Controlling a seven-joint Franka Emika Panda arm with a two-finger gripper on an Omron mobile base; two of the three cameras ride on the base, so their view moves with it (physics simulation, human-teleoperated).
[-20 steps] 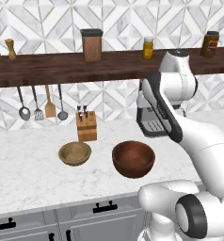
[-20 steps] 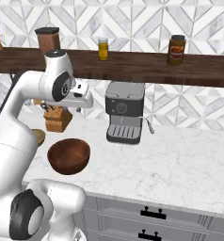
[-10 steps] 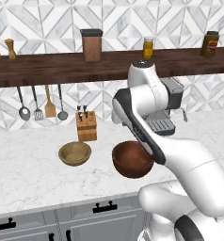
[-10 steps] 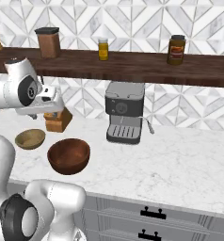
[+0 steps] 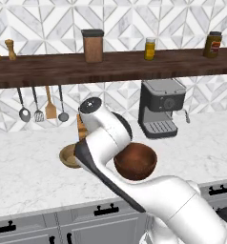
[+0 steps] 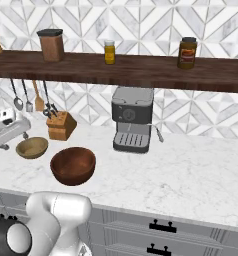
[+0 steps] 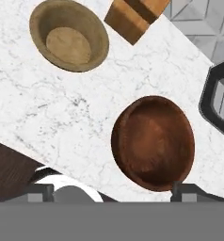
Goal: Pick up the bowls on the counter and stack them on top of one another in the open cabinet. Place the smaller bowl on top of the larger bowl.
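1. Hand view looks down on the counter [image 7: 48, 117], white marble with faint grey veins; it runs the width of both base views under the wall.
2. Above it, the open cabinet [image 6: 141, 70] is a long dark-brown plank carrying a brown canister [image 5: 92, 46], a yellow jar [image 6: 109, 52] and a dark jar [image 6: 187, 52].
3. My arm [image 5: 106, 157] reaches up and left across the left base view, covering part of the counter.
4. A grey coffee machine [image 6: 132, 119] stands on the counter against the wall, right of both bowls.
5. The larger bowl [image 7: 152, 142], dark reddish-brown, sits upright on the counter near its front edge, directly ahead of my hand.
6. A wooden knife block [image 6: 60, 126] stands behind the bowls, near the wall.
7. The smaller bowl [image 7: 69, 41], light tan, rests on the counter to the left of the larger one, apart from it and close to the knife block.
8. My gripper [image 7: 111, 193] hangs above the counter with nothing between its tips; they seem spread wide, though only their grey stubs [image 7: 38, 192] peek in at the bottom edge.
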